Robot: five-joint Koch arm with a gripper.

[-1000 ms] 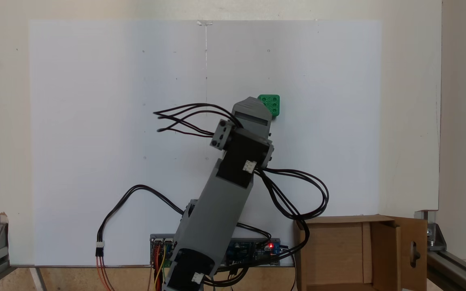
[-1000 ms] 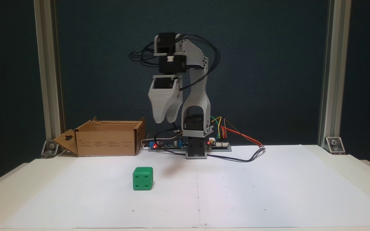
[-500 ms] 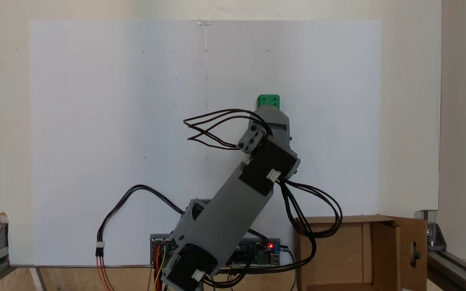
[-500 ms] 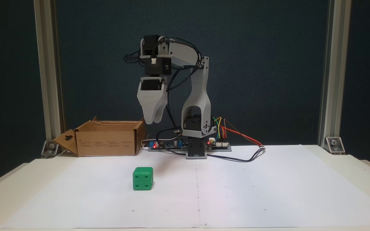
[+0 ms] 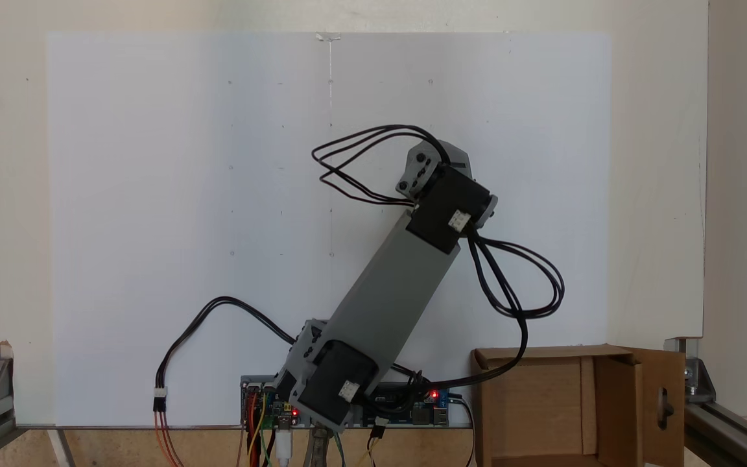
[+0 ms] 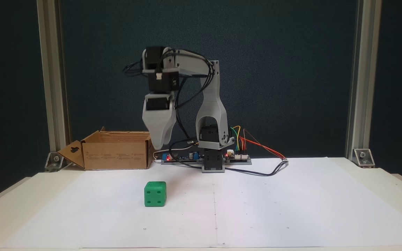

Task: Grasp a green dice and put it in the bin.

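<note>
Since the earlier pictures, the arm has reached further out over the paper. In the fixed view from above, its wrist [image 5: 446, 188] now covers the spot where the green cube was seen before, so the cube is hidden there. The bin [image 5: 529, 389] stands at the lower right of this view, its open top toward the camera and the flap with the keyhole cutout [image 5: 664, 402] at its right side. Black cables [image 5: 522, 285] loop from the wrist down past the bin's corner.

In the other fixed view, from the front, the gripper [image 6: 159, 145] has come lower and more to the left. It hangs with its tips downward, well above the green dice [image 6: 155, 194], which sits on the white paper [image 6: 291, 209], apart from everything. The jaws look nearly together and hold nothing, but they overlap from here, so I cannot tell how far open they are. The bin [image 6: 117, 153] stands behind the dice, at the left.
</note>
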